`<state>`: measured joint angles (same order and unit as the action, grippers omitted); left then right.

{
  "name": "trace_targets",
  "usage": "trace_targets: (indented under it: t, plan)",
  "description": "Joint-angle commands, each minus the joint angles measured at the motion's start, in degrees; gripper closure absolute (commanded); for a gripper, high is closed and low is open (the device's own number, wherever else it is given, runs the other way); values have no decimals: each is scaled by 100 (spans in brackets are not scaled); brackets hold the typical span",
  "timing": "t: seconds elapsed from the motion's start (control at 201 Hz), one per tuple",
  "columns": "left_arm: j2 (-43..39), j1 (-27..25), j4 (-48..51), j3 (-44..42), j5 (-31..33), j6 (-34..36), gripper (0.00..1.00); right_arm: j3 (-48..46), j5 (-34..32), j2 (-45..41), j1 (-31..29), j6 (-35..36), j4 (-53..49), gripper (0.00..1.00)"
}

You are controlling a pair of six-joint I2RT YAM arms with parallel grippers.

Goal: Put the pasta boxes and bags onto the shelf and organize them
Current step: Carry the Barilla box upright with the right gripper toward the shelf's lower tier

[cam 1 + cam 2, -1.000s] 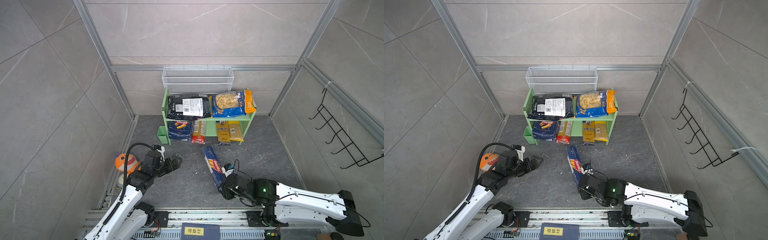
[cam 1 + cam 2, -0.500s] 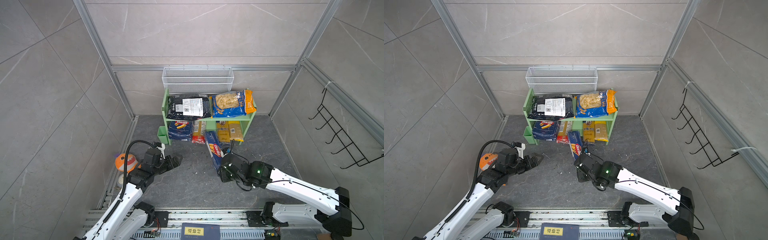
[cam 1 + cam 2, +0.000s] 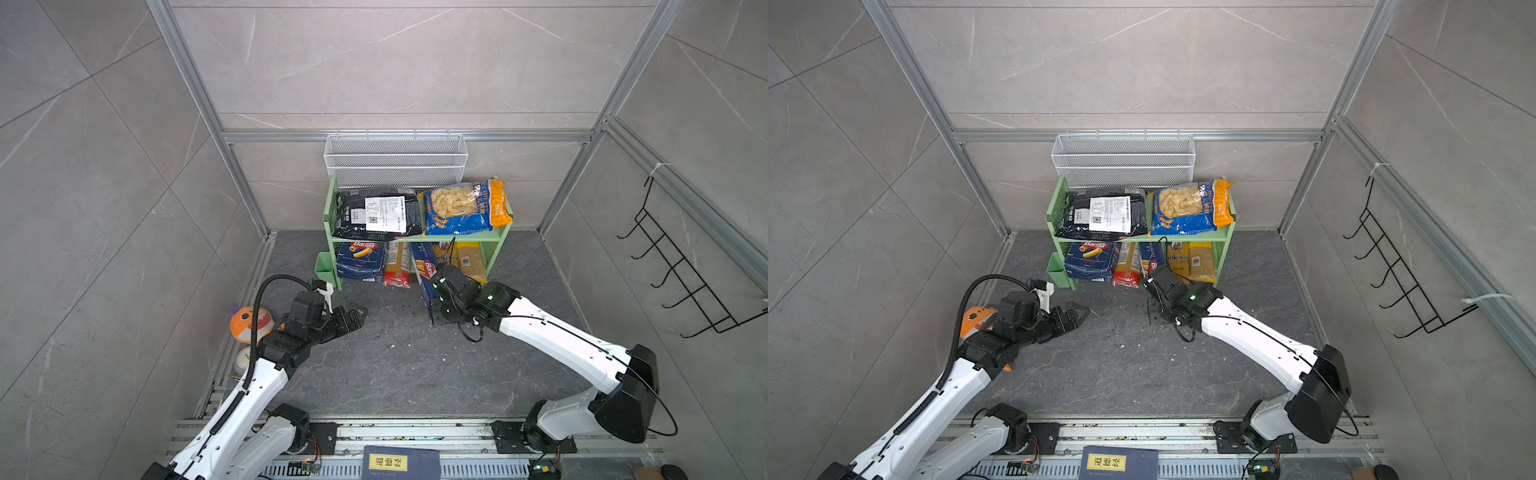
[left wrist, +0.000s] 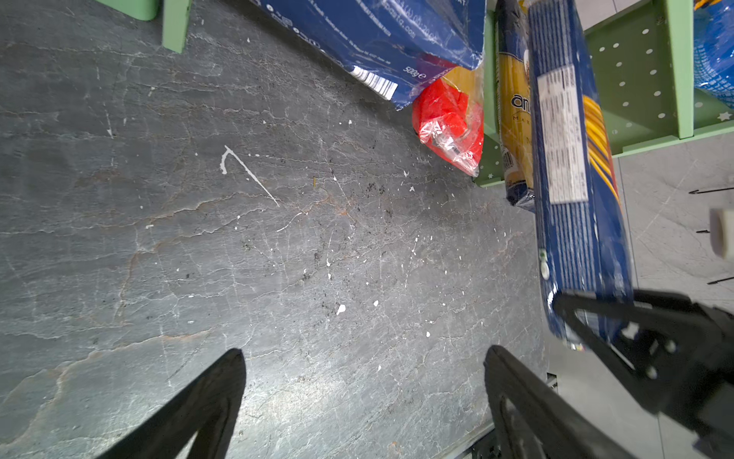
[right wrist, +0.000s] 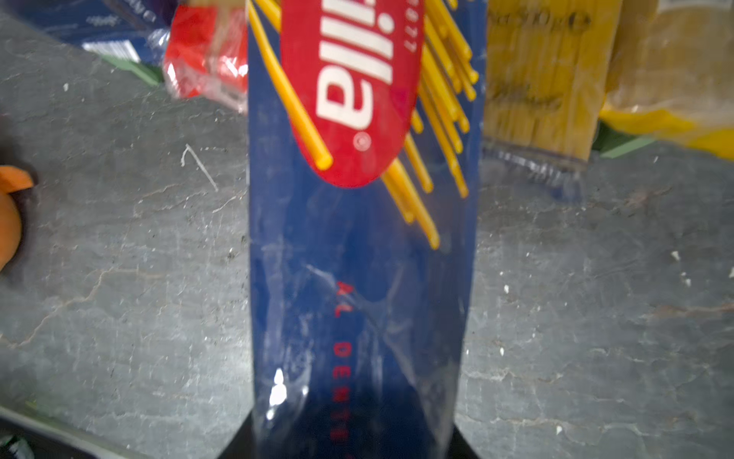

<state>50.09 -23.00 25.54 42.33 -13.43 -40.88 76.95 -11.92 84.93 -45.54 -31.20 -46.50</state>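
Right hand (image 3: 435,311) is part-closed and clamped on the near end of the long narrow dark blue cardboard Barilla box (image 3: 423,268); the right wrist view shows its black fingers (image 4: 619,318) either side of that end. The box's long axis runs from the hand straight into the lower tier of the light green two-tier shelf (image 3: 453,238), so the shelf lies dead ahead of the grip. Its far end sits in the gap between the red-and-yellow slim spaghetti pack (image 3: 397,268) and the yellow slim spaghetti packs (image 3: 467,262), while the near end hangs out over the dark grey stone-look tabletop (image 3: 395,365). Can't tell whether the far end rests on the tier floor. My read: the next move is a push along that axis, kept square so the box clears both neighbours. Left hand (image 3: 353,316) is wide open and empty, low over the tabletop and well apart to the left, so the right arm is the one placed to finish this.
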Motion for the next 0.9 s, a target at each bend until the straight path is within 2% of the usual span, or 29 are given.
trace_targets:
  t: [0.0,0.483,0.896]
  plan:
    - [16,-18,-174,272,-150,171,4,604,-251,175,159,302,636,69]
    - [-34,-20,17,377,-138,248,5,1194,-457,1062,615,450,1292,70]
    - [-96,-20,125,400,-95,280,5,1241,-431,1480,832,335,2003,70]
